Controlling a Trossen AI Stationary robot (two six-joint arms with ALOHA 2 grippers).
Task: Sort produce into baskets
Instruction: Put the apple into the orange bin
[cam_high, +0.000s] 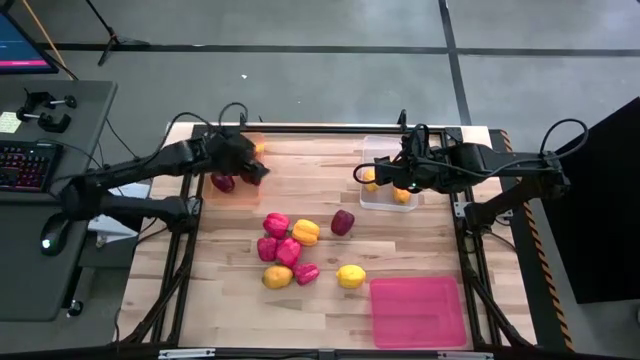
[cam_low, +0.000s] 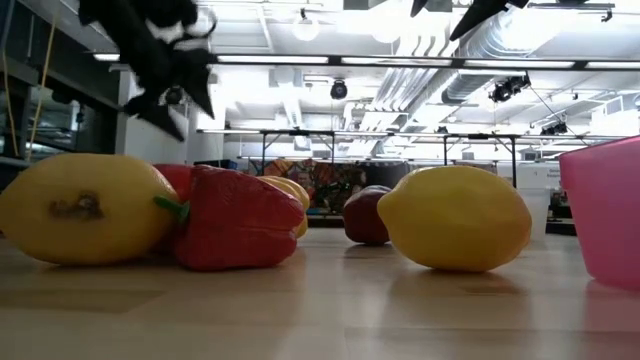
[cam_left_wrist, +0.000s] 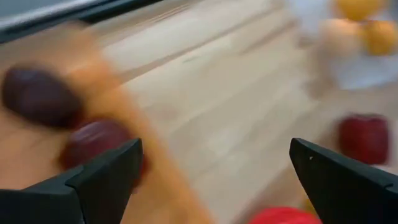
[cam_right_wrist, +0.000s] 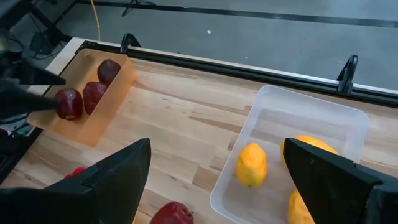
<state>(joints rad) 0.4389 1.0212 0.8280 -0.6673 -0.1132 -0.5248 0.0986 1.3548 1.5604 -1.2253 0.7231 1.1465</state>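
The left gripper (cam_high: 254, 172) hangs with fingers apart over the orange basket (cam_right_wrist: 106, 102), where 3 maroon fruits (cam_right_wrist: 93, 94) fill the floor beneath it. Toward the table's middle from this claw lies bare wood, then the loose cluster of peppers and citrus (cam_high: 288, 245), packed touching, with 1 maroon fruit (cam_high: 342, 222) beside it.

The right gripper (cam_high: 365, 174) sits spread at the clear basket (cam_right_wrist: 348, 115), whose wall and 3 yellow fruits (cam_right_wrist: 251, 164) lie under and behind it. Between the 2 claws the boards are free. The pink basket (cam_high: 418, 310) stands well apart from both.
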